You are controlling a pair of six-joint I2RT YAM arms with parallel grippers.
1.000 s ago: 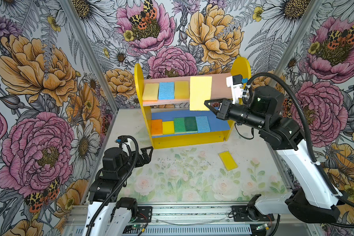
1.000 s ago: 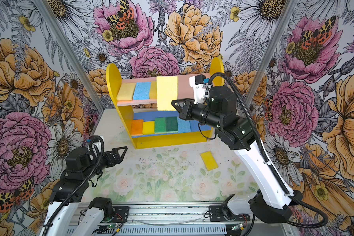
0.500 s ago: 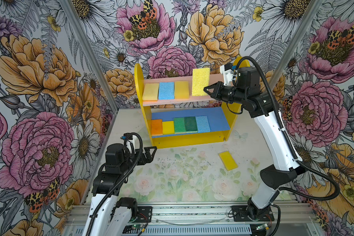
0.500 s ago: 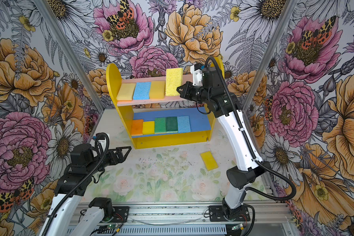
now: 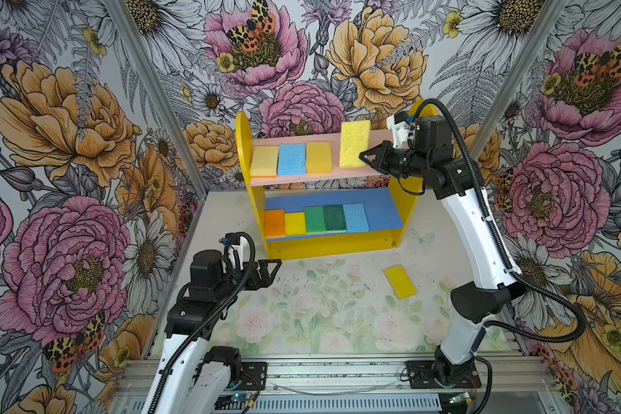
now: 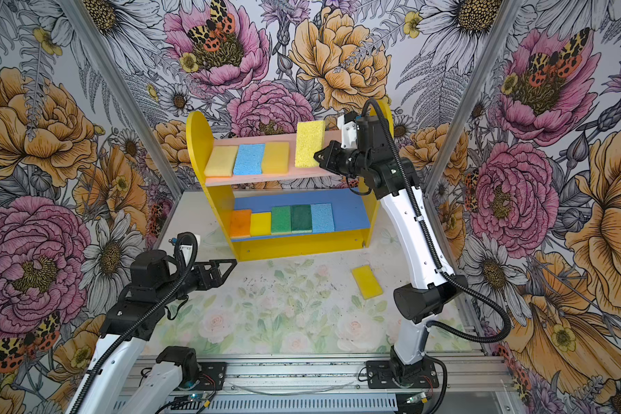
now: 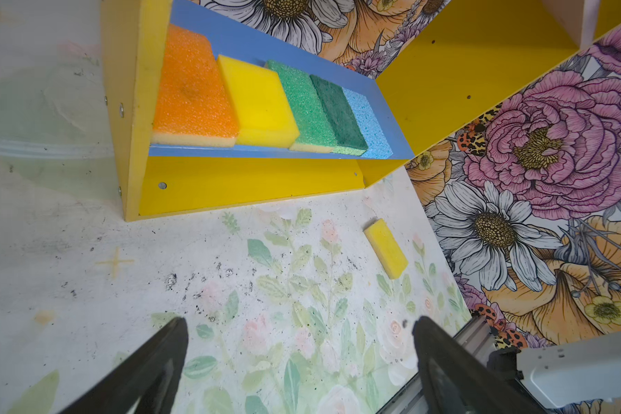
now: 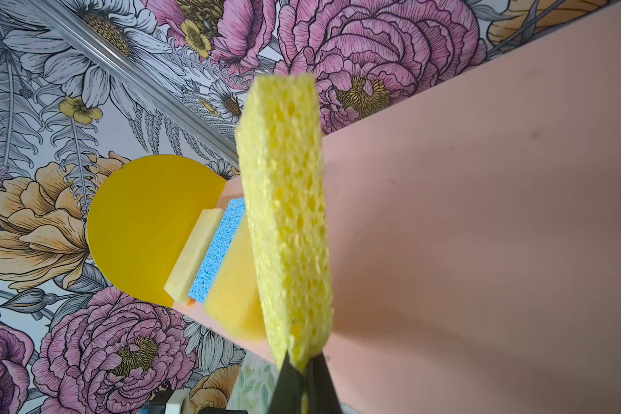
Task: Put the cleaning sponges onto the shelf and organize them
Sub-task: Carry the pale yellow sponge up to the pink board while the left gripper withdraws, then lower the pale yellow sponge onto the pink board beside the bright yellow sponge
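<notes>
Progress approx 8 of 10: 3 sponges [image 5: 292,159] on shelf [image 5: 242,150] pink board [image 5: 302,138], 5 more on blue board [image 5: 384,211]; right gripper [image 5: 363,157] clamped on porous yellow sponge [image 5: 354,143], held on edge over pink board's free end; last yellow sponge [image 5: 400,282] lying on tabletop [image 5: 319,322]; left gripper [image 5: 273,273] jaws wide apart, empty.

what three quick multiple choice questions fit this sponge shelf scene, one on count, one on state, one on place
1. How many sponges lie on the blue board? A three, B five, C seven
2. The right pincer is: A open and empty, B shut on a pale yellow sponge, C shut on nothing
3. The bright yellow sponge off the shelf lies: A on the table, B against the back wall, C on a plate

1 B: orange, yellow, two green and light blue sit in a row.
2 B: it pinches the sponge's edge, upright at the pink board.
3 A: it lies flat before the shelf.
</notes>
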